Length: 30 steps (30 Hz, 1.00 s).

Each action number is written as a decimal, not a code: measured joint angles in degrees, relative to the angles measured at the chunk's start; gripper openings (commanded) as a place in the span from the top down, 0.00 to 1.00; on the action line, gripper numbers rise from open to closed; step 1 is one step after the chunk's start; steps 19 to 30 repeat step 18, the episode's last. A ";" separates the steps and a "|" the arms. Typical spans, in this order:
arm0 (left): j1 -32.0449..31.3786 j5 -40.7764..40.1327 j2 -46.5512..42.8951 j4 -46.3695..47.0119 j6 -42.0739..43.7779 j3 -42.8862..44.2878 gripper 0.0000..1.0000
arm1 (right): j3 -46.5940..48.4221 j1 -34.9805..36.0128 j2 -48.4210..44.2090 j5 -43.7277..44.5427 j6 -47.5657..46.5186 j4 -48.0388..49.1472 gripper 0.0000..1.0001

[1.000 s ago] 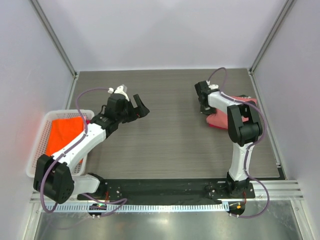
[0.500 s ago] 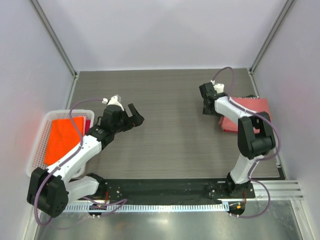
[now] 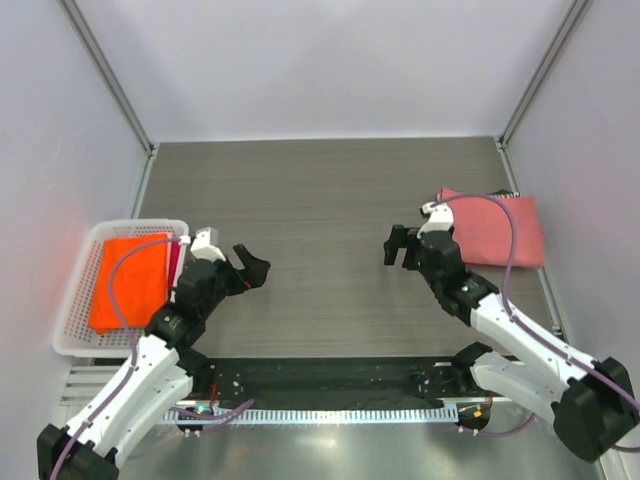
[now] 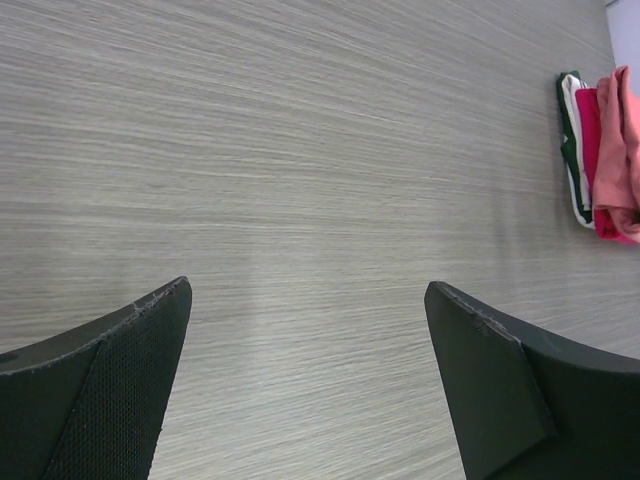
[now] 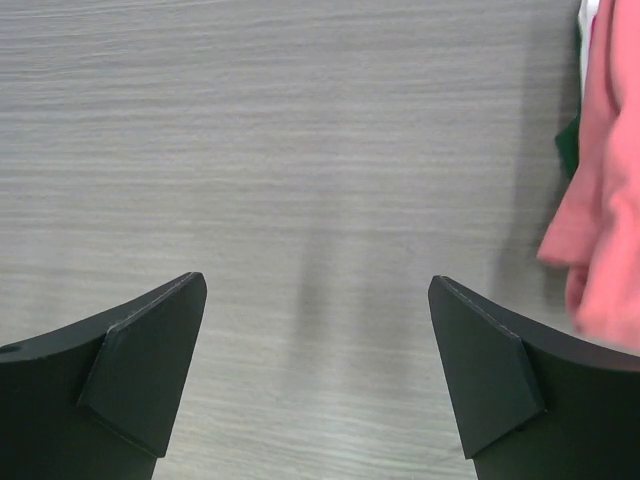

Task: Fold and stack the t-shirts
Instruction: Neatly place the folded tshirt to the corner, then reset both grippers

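Salmon-pink t-shirt (image 5: 608, 190) just right of spread right gripper (image 5: 318, 282), left gripper (image 4: 306, 288) spread too

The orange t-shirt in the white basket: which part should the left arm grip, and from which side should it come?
Probably the far right corner of the orange t-shirt, taken from straight above. It lies fairly flat inside the basket, whose walls block any sideways approach, and that corner is nearest the left arm's open fingers.
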 measured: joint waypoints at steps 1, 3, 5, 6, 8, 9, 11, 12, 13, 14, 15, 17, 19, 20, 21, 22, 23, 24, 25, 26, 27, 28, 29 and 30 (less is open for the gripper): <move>-0.07 -0.33 -2.21 -0.28 0.33 -1.33 0.00 | -2.23 0.00 -2.19 -0.57 0.39 0.94 0.00; -0.11 -1.01 -6.56 -1.20 1.36 -3.78 0.00 | -6.60 0.00 -6.88 -1.42 1.03 1.73 0.00; -0.11 -1.53 -10.08 -2.23 1.77 -5.51 0.00 | -12.24 0.00 -12.92 -2.67 2.03 3.28 0.00; -0.11 -1.68 -11.96 -2.43 1.84 -6.60 0.00 | -15.06 0.00 -16.11 -3.21 2.56 3.50 0.00; -0.11 -1.68 -14.71 -2.23 1.70 -8.41 0.01 | -18.58 0.00 -20.70 -4.24 3.06 3.54 0.00; -0.11 -1.68 -15.37 -2.08 1.62 -9.25 0.00 | -20.52 0.00 -23.37 -4.90 3.58 3.91 0.00; -0.11 -1.68 -15.74 -2.40 1.51 -10.43 0.00 | -21.31 0.00 -24.98 -5.29 3.93 4.04 0.00; -0.11 -1.68 -15.74 -2.69 1.49 -10.73 0.00 | -21.40 0.00 -25.51 -5.44 4.07 4.24 0.00; -0.11 -1.68 -15.74 -2.80 1.49 -10.86 0.00 | -21.40 0.00 -25.81 -5.49 4.26 4.70 0.00; -0.11 -1.70 -15.72 -2.84 1.44 -10.88 0.01 | -21.40 0.00 -25.81 -5.51 4.48 5.38 0.00; -0.11 -1.70 -15.69 -2.78 1.46 -10.88 0.00 | -21.40 0.00 -25.57 -5.51 4.68 5.73 0.00; -0.11 -1.73 -15.45 -2.75 1.44 -10.88 0.00 | -21.40 0.00 -24.44 -5.53 5.03 6.32 0.00; -0.11 -1.77 -15.10 -2.73 1.44 -10.88 0.00 | -21.35 0.00 -23.50 -5.57 5.11 6.40 0.00; -0.11 -1.77 -15.10 -2.73 1.44 -10.88 0.00 | -21.35 0.00 -23.50 -5.57 5.11 6.40 0.00; -0.11 -1.77 -15.10 -2.73 1.44 -10.88 0.00 | -21.35 0.00 -23.50 -5.57 5.11 6.40 0.00; -0.11 -1.77 -15.10 -2.73 1.44 -10.88 0.00 | -21.35 0.00 -23.50 -5.57 5.11 6.40 0.00; -0.11 -1.77 -15.10 -2.73 1.44 -10.88 0.00 | -21.35 0.00 -23.50 -5.57 5.11 6.40 0.00; -0.11 -1.77 -15.10 -2.73 1.44 -10.88 0.00 | -21.35 0.00 -23.50 -5.57 5.11 6.40 0.00; -0.11 -1.77 -15.10 -2.73 1.44 -10.88 0.00 | -21.35 0.00 -23.50 -5.57 5.11 6.40 0.00; -0.11 -1.77 -15.10 -2.73 1.44 -10.88 0.00 | -21.35 0.00 -23.50 -5.57 5.11 6.40 0.00; -0.11 -1.77 -15.10 -2.73 1.44 -10.88 0.00 | -21.35 0.00 -23.50 -5.57 5.11 6.40 0.00; -0.11 -1.77 -15.10 -2.73 1.44 -10.88 0.00 | -21.35 0.00 -23.50 -5.57 5.11 6.40 0.00; -0.11 -1.77 -15.10 -2.73 1.44 -10.88 0.00 | -21.35 0.00 -23.50 -5.57 5.11 6.40 0.00; -0.11 -1.77 -15.10 -2.73 1.44 -10.88 0.00 | -21.35 0.00 -23.50 -5.57 5.11 6.40 0.00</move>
